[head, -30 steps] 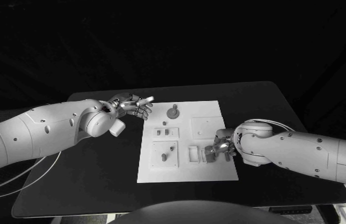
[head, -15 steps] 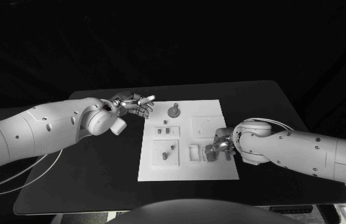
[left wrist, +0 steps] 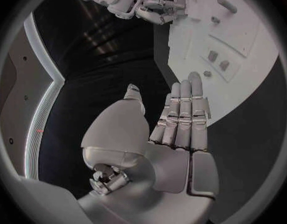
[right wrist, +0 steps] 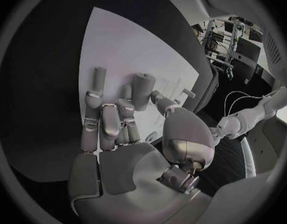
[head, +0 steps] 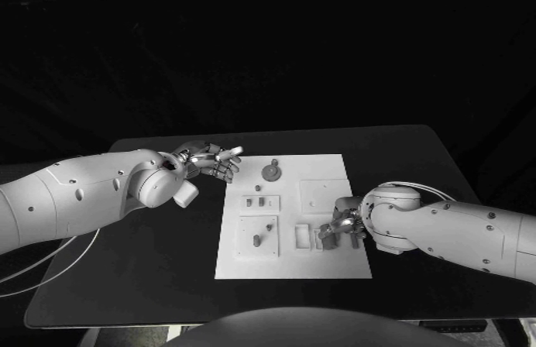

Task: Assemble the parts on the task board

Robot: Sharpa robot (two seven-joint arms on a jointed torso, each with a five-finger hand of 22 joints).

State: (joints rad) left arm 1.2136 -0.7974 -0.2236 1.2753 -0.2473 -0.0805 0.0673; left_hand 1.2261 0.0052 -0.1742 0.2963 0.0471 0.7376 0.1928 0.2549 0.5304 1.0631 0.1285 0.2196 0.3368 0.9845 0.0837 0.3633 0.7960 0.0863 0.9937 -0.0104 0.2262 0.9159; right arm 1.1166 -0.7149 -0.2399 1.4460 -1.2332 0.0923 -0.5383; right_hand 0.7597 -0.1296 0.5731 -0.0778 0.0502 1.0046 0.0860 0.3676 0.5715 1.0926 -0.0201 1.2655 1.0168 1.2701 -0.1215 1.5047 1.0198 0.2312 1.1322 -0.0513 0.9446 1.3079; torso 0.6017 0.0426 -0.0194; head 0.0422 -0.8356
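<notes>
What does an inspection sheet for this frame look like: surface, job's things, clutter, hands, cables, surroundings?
Surface: black table, bare around the board.
Job's things: white task board lies flat mid-table; small parts sit on it, one held upright.
Clutter: nothing seen.
Hands: left hand is beside the board's far left corner, fingers apart, holding nothing; right hand is over the board's right side, gripping that upright part.
Cables: thin white cable under the left arm; a looped one at the right wrist.
Surroundings: dark beyond the table.

Hidden contact at the board's right edge

The silver right hand [head: 341, 229] covers a small grey cylindrical part [right wrist: 143, 88] at the white rectangular task board's [head: 335, 262] four o'clock; grip unclear.
</notes>
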